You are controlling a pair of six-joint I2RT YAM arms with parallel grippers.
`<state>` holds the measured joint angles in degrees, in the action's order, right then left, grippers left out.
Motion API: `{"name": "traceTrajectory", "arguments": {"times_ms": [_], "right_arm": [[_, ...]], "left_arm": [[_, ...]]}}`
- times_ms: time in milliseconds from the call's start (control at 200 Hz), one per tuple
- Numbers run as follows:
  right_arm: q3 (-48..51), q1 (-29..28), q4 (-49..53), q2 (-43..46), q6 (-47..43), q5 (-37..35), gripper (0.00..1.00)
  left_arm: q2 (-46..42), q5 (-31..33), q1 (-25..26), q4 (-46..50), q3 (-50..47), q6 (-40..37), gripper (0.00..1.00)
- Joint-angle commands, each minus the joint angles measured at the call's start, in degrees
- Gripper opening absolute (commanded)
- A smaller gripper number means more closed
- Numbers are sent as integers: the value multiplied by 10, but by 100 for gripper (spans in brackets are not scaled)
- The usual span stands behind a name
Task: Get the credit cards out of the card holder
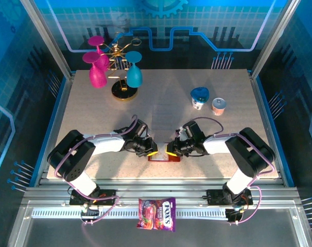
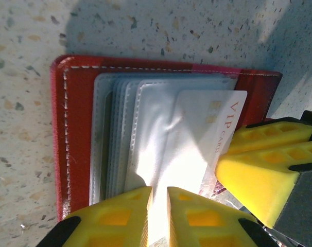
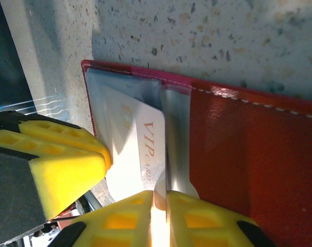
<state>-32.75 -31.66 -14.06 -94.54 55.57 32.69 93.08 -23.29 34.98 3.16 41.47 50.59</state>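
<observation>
The red card holder (image 2: 76, 128) lies open on the speckled bench (image 1: 161, 113), near its front edge, between the two pincers. A white VIP card (image 2: 207, 123) sticks partway out of its clear sleeves (image 2: 145, 134) (any other cards are hard to make out). The right pincer (image 3: 158, 216) is closing on that card's corner. The left pincer (image 2: 158, 216) is part open at the sleeves' edge.

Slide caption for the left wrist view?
Left gripper is part open at a sleeve of the red card holder; white VIP card juts toward right gripper.
</observation>
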Motion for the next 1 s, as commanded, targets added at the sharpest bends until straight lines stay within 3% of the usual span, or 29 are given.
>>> {"name": "traceTrajectory", "arguments": {"times_ms": [0,380,850,996], "right_arm": [[7,10,-11,-5,3,14,13],[10,22,26,21,-28,6,7],[-48,35,281,94,-173,-81,5],[-64,34,314,106,-186,-102,5]], "left_arm": [[7,-5,-4,13,-12,-9,17],[5,-4,-4,16,-12,-9,17],[2,-3,-4,14,-13,-10,17],[4,-5,-4,10,-15,-8,17]]}}
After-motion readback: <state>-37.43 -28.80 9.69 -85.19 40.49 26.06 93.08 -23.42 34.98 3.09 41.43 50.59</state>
